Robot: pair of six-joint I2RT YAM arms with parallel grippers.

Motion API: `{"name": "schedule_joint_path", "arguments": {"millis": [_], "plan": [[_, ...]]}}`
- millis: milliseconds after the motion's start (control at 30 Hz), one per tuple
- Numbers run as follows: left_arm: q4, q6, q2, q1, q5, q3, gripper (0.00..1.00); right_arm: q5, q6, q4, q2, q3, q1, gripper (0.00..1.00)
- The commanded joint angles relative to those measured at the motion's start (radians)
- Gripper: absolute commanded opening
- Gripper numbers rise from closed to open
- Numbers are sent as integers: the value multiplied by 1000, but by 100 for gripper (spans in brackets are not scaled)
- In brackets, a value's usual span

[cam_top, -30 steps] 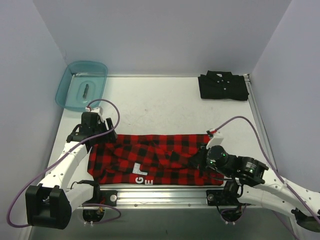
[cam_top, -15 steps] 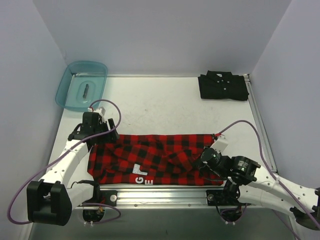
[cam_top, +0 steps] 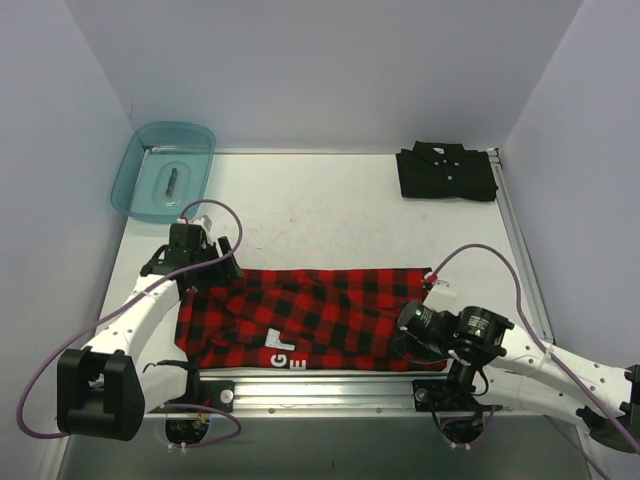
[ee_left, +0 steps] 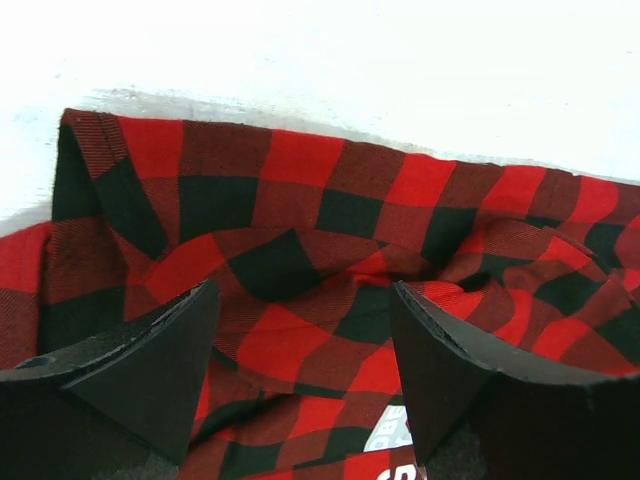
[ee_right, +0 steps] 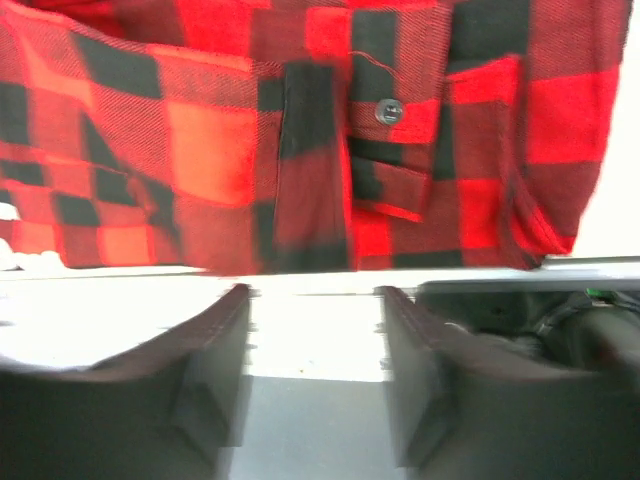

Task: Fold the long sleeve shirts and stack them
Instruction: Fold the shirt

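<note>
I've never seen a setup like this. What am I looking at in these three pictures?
Two white robot arms are bolted at the near edge of the table. The big picture looks down from above; the other two come from cameras on each wrist, so the dark wedges are its own fingers. A red-and-black plaid shirt lies spread near the arms, a folded black shirt far right, a teal bin far left. Both the left gripper and right gripper are open, holding nothing.

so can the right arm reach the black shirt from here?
Probably yes: right gripper open and empty by the plaid shirt's near edge, and only the shirt's right part and then bare table lie between it and the black shirt. Far corner, though.
</note>
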Motion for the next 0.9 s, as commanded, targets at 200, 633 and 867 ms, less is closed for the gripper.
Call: {"name": "schedule_joint_path", "arguments": {"millis": [200,633,867], "plan": [[72,-52,70,-50,-2,94,78,83,-222,-111,84,144,-209,85],[167,-178,320,-49,-51,123,76,-279,-529,528,428,36,-752,45],[204,-215,439,12,-82,187,76,-323,-567,703,774,145,-778,44]]}}
